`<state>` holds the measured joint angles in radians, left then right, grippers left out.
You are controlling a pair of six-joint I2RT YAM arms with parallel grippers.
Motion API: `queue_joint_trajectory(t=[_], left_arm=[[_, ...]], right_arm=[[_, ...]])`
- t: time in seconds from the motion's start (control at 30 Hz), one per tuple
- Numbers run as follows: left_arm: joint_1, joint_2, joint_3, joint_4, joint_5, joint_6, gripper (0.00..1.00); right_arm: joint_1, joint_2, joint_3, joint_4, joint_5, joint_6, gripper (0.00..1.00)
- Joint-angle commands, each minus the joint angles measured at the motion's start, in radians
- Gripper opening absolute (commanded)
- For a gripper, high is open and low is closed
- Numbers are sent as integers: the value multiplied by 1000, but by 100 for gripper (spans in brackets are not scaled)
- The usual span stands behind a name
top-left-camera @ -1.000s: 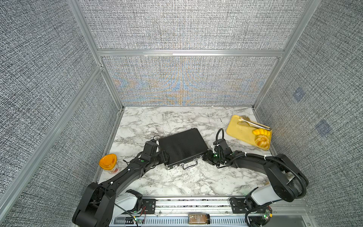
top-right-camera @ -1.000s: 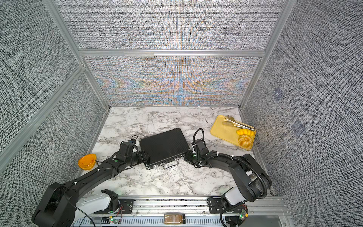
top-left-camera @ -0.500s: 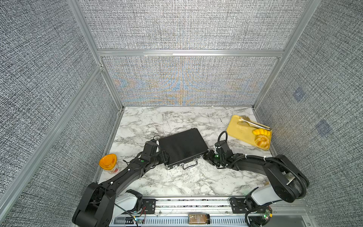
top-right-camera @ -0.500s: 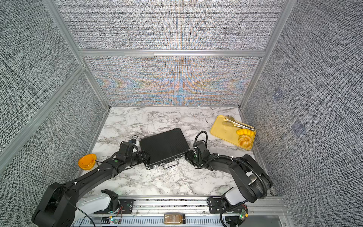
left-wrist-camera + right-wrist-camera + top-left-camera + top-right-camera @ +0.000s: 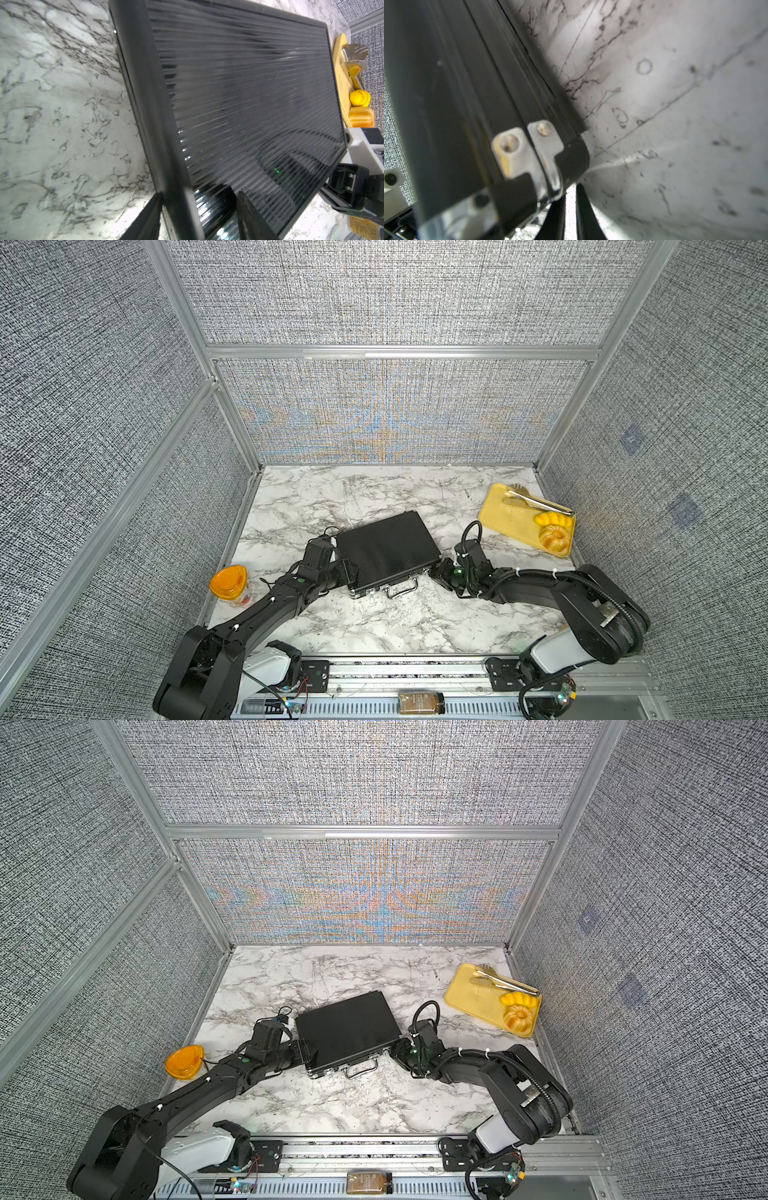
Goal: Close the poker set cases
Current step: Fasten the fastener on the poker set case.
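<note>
Lying shut, the case (image 5: 388, 553) is pinched at eight o'clock by the left gripper (image 5: 350, 572); right gripper (image 5: 438, 572) seen pressed together at four.

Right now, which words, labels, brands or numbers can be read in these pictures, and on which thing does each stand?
Brown jar: label print too small to read.
Orange label in the left wrist view: print blurred, unreadable.
On the poker set case: no text seen.

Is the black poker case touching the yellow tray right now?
Apart. Both top views show a stretch of bare marble table between the poker case and the yellow tray.
</note>
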<state>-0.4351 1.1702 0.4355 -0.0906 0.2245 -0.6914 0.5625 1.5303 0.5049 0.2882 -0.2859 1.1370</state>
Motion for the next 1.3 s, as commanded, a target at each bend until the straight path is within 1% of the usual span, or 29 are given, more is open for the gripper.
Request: queue_joint_trajectory(t=[0.0,0.27,0.37,0.43,0.57,0.77,0.9,1.0,1.07,1.27], left_arm=[[-7,15,-21,-187,22,60,56],[-8,15,-23,-182,25,62,56],[-7,18,-21,-181,31,65,56],[-8,16,-22,-178,33,66,56],[-8,9,-24,-176,37,66,56],[-8,5,-32,-171,39,67,55],[-8,-6,-48,-162,44,60,54],[-7,-19,-56,-158,50,53,53],[-7,-24,-58,-158,47,53,52],[-8,-3,-55,-163,46,53,51]], right_arm=[[3,4,3,137,-24,26,15],[4,13,-1,169,-15,38,15],[3,15,8,135,-15,37,15],[3,0,8,82,-9,37,15],[8,-68,4,-84,5,17,16],[48,-212,2,-283,34,-16,21],[115,-256,41,-337,40,-44,23],[202,-240,119,-378,69,-101,23],[269,-202,193,-399,90,-171,24],[422,-53,387,-418,163,-296,23]])
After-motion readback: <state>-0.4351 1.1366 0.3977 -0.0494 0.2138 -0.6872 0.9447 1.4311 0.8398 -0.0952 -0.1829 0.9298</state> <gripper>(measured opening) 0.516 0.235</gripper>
